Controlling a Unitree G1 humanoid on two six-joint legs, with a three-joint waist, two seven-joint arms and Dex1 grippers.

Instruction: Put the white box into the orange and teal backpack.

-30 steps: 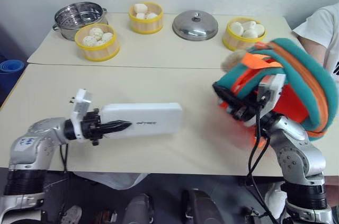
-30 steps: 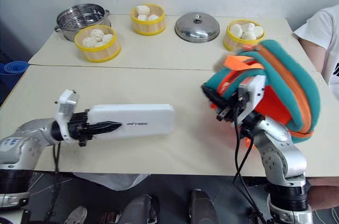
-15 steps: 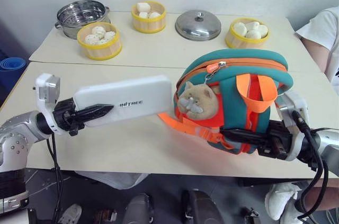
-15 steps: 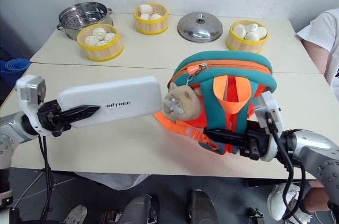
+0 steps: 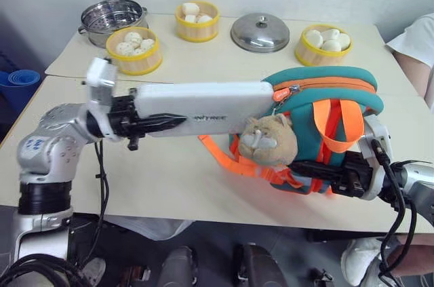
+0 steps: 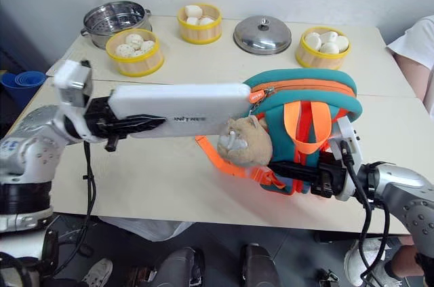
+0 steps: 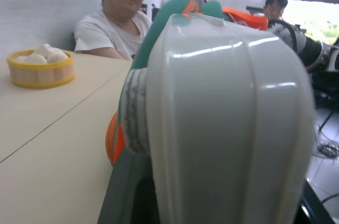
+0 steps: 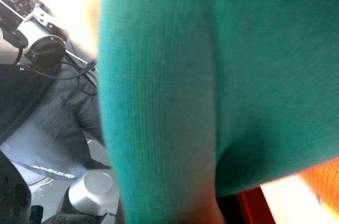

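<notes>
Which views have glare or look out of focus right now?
Left wrist view: the white box sits close up and soft, with bright glare streaks. Right wrist view: the backpack fabric is blurred, the upper corner washed out. Both eye views are sharp and evenly lit.

The left arm reached in from the left side, forearm roughly level and pointing right. The left gripper [image 5: 157,123] was clamped on the near end of the white box [image 5: 203,106], one black finger lying along its front face, holding it clear of the table. The right arm came in low from the right, pointing left. The right gripper [image 5: 319,171] was closed on the lower part of the orange and teal backpack [image 5: 325,107], holding it upright.
</notes>
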